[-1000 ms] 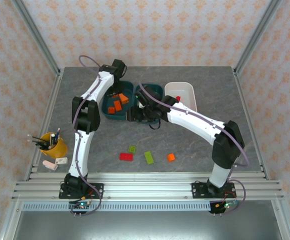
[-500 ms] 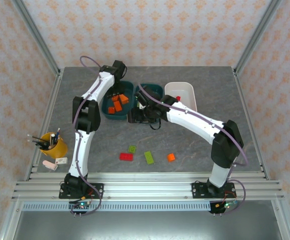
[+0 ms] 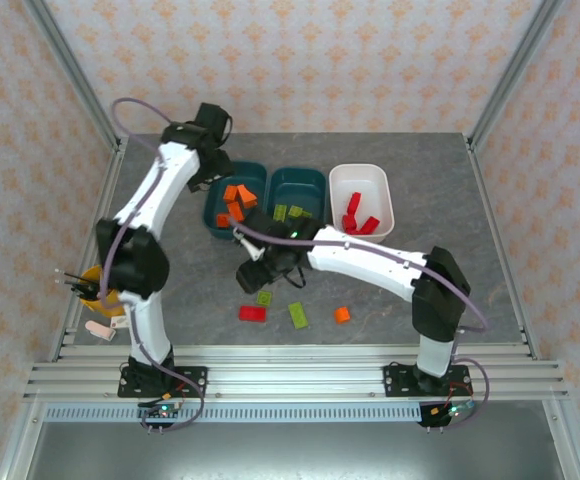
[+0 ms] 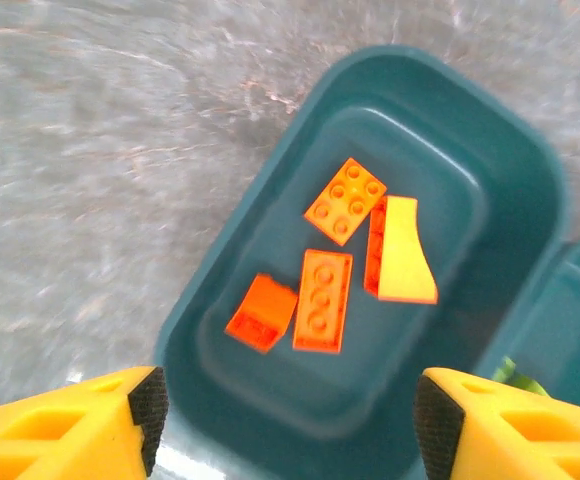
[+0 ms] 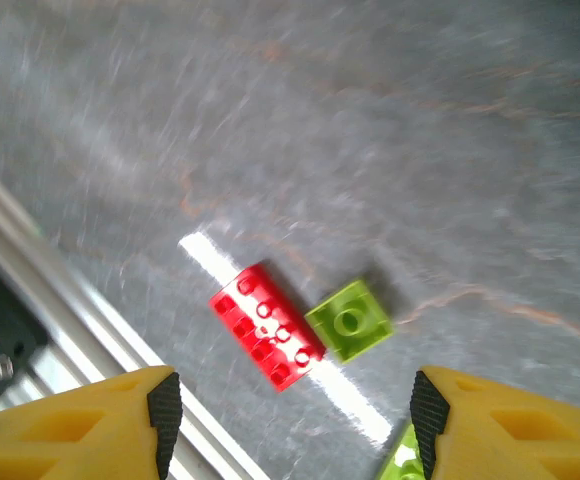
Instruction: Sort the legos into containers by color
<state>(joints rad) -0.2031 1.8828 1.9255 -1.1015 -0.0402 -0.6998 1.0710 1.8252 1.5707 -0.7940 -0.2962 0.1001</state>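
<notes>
The left dark teal container (image 3: 213, 222) (image 4: 530, 170) holds several orange legos (image 4: 322, 300). My left gripper (image 3: 213, 172) (image 4: 290, 420) hangs open and empty over that tub's far-left rim. Olive-green legos (image 3: 288, 212) lie in the middle teal container (image 3: 318, 182), and red ones (image 3: 360, 218) in the white container (image 3: 342, 180). My right gripper (image 3: 258, 278) (image 5: 290, 410) hovers open and empty above a red lego (image 5: 267, 325) (image 3: 252, 313) and a square green lego (image 5: 348, 320) (image 3: 264, 297) on the table. A long green lego (image 3: 298, 315) and an orange one (image 3: 342, 314) lie further right.
A yellow pencil cup (image 3: 105, 290) stands at the table's left edge, with small pinkish items (image 3: 100, 327) beside it. The metal rail (image 3: 290, 365) runs along the near edge, close in front of the loose bricks. Frame posts rise at the back corners.
My left gripper opened and rose above the orange tub's far-left rim. My right arm swung from the middle tub down to the loose bricks near the front.
</notes>
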